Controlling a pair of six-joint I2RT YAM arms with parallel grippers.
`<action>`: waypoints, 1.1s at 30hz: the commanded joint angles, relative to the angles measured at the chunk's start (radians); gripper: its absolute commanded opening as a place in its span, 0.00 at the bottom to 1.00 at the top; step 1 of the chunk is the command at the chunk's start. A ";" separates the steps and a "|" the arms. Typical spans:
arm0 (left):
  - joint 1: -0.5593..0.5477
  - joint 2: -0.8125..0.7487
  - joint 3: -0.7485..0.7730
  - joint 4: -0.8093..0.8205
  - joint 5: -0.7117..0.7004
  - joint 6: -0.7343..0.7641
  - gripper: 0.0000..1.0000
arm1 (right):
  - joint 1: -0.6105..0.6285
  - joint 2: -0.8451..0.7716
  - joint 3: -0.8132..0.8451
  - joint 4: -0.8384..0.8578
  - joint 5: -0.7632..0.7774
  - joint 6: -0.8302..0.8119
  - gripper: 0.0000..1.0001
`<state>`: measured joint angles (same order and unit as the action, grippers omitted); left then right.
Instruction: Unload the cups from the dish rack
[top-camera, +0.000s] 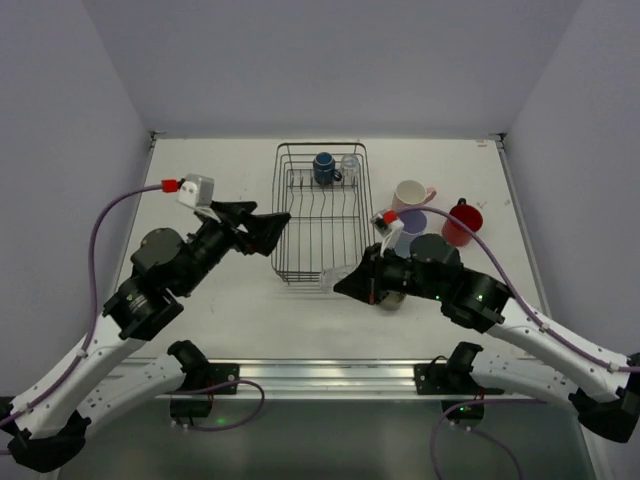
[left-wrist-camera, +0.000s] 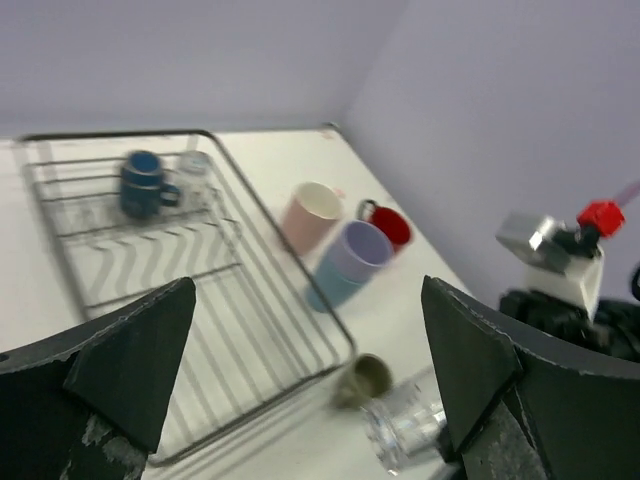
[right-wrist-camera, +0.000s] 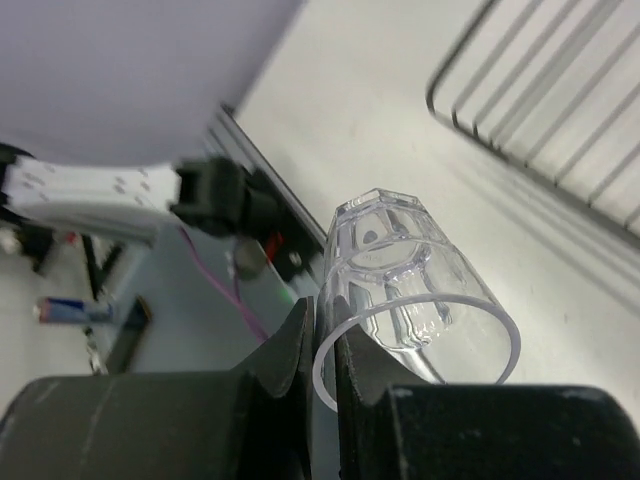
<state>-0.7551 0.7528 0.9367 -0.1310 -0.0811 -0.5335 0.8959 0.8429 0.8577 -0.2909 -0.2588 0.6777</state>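
- Beside the dish rack's (top-camera: 275, 210) near right corner, the right pincer (top-camera: 345, 283) is clamped on a clear glass tumbler's (right-wrist-camera: 400, 270) rim, its faceted base pointing away.
- Step, as I judge it: carrying it out. Next, stand it on the tabletop (top-camera: 220, 160) right of the dish rack and release.
- Left pincer (top-camera: 268, 222) gapes empty at the dish rack's left edge.

Left arm (top-camera: 150, 290), white links with black joints: rises from the near left corner of the counter (top-camera: 240, 325) and reaches toward its centre. Left gripper (top-camera: 272, 232), black, two-fingered: jaws spread wide, nothing between them, held clear of the counter.

Right arm (top-camera: 500, 310), same build: runs from the near right corner toward the middle of the counter, wrist high. Right gripper (top-camera: 345, 283): jaws closed on the rim wall of a clear faceted glass tumbler (right-wrist-camera: 410, 270), one inside, one outside.
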 joint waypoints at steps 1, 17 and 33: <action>-0.001 -0.081 0.008 -0.271 -0.331 0.226 0.99 | 0.133 0.109 0.064 -0.327 0.197 -0.056 0.00; -0.003 -0.334 -0.200 -0.317 -0.624 0.247 1.00 | 0.422 0.778 0.418 -0.564 0.489 -0.067 0.00; 0.002 -0.398 -0.220 -0.314 -0.640 0.227 1.00 | 0.422 0.987 0.520 -0.524 0.524 -0.098 0.30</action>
<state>-0.7547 0.3431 0.7216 -0.4587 -0.7055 -0.3027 1.3136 1.8332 1.3323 -0.8173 0.2241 0.5915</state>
